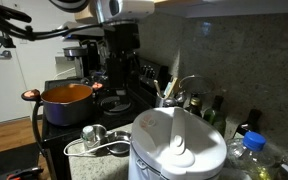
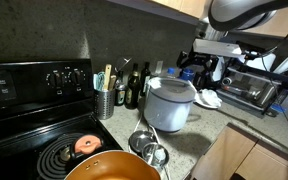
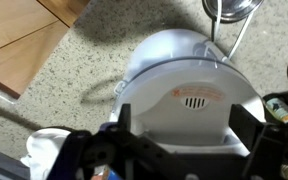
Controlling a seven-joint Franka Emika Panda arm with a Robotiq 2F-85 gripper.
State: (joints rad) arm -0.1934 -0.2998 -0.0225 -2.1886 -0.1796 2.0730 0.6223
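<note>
On the speckled counter (image 3: 79, 85), just beside the stove (image 2: 24, 110), stands a white rice cooker (image 2: 171, 102) with its lid shut. It is the thing nearest the gripper (image 3: 184, 125). In the wrist view the gripper hangs right over the lid with its jaws spread wide and nothing between them. One finger shows on each side of the cooker's top, but they do not touch it. In an exterior view the gripper (image 2: 206, 55) is above the cooker and a little toward the wall.

Close to the cooker on the stove side lies a bunch of metal measuring cups (image 2: 149, 148), their handles reaching toward it. They also show at the top edge of the wrist view (image 3: 234, 10). Beyond them a copper-coloured pot (image 1: 67, 97) sits on a burner.

Behind the cooker, against the wall, are a utensil holder (image 2: 105, 100) full of tools and a row of dark bottles (image 2: 134, 90). A dish rack (image 2: 249, 88) takes up the counter on the far side of the cooker, under the arm. A clear plastic bottle (image 1: 246, 150) stands just beside the cooker on the near side. Wooden cabinet (image 3: 24, 40) fronts run below the counter edge.
</note>
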